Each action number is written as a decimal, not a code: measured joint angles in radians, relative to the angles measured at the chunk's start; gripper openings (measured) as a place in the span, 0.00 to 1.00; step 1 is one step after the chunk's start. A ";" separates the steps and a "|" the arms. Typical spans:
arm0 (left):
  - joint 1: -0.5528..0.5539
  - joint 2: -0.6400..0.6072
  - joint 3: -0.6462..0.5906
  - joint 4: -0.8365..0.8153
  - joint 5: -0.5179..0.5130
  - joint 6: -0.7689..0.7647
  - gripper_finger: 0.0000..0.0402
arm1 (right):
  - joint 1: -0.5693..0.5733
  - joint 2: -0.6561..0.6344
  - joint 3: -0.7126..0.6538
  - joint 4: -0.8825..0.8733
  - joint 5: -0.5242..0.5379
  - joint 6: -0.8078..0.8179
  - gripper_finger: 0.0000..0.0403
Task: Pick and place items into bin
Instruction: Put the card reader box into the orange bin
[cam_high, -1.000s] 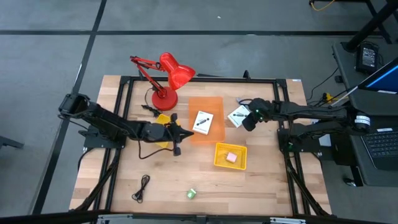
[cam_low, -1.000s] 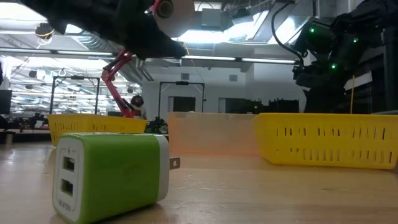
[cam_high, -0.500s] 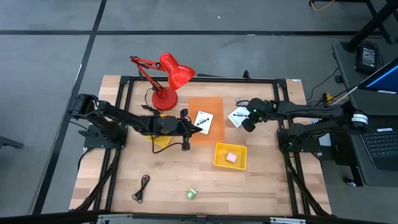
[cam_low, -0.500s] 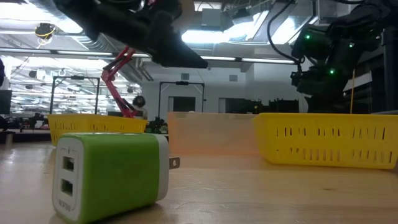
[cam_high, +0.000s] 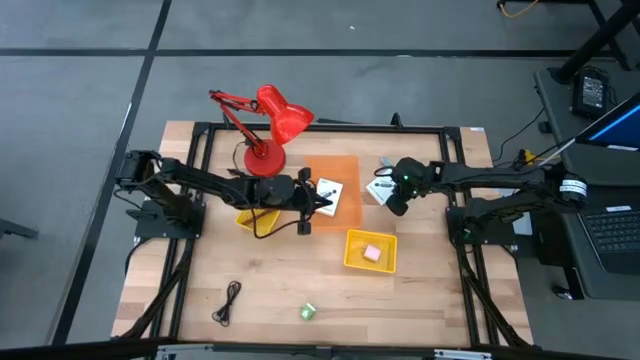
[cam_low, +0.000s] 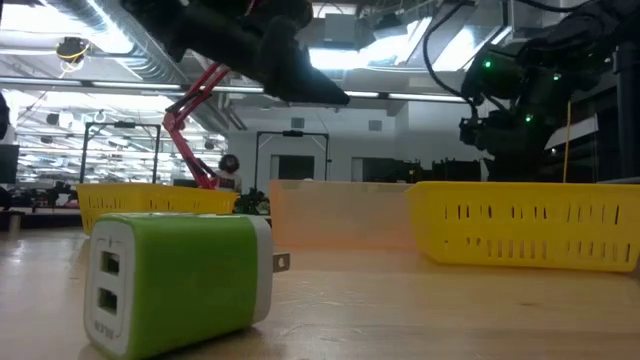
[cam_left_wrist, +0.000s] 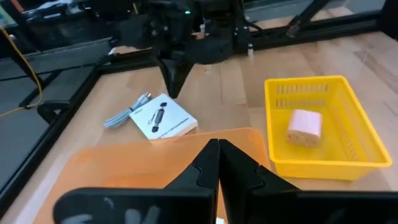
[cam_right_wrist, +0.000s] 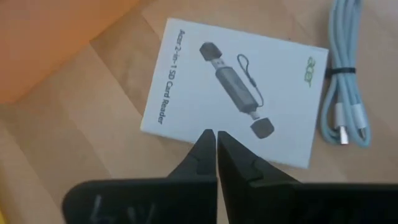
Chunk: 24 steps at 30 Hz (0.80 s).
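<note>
Right hand (cam_right_wrist: 216, 138) is hovering low over a white card (cam_right_wrist: 233, 90) on the desk (cam_high: 400, 300), fingers pressed together, pinching nothing. Card is reading "Acer 2-in-1 SD Card Reader" along one edge, "acer" logo in a corner, reader drawn diagonally. A coiled pale-blue cable (cam_right_wrist: 345, 68) is lying just beside it, long axis parallel to the card's edge. In the high view this card (cam_high: 380, 186) is sitting right of centre, beside the orange bin (cam_high: 345, 168). Left hand (cam_high: 322, 203), fingers pressed together, is hanging over that bin, where a second card (cam_high: 330, 190) is lying. Pink block (cam_left_wrist: 304, 124) is sitting in the yellow basket (cam_left_wrist: 323, 163).
</note>
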 joint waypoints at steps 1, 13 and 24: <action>0.000 0.011 0.014 -0.001 0.013 0.009 0.01 | 0.000 0.013 0.000 0.007 0.001 0.000 0.00; 0.000 0.154 0.103 -0.044 0.091 0.073 0.01 | 0.000 0.144 0.002 0.072 -0.002 -0.022 0.00; 0.000 0.156 0.104 -0.037 0.090 0.073 0.01 | 0.000 0.094 0.000 0.048 -0.020 -0.023 0.00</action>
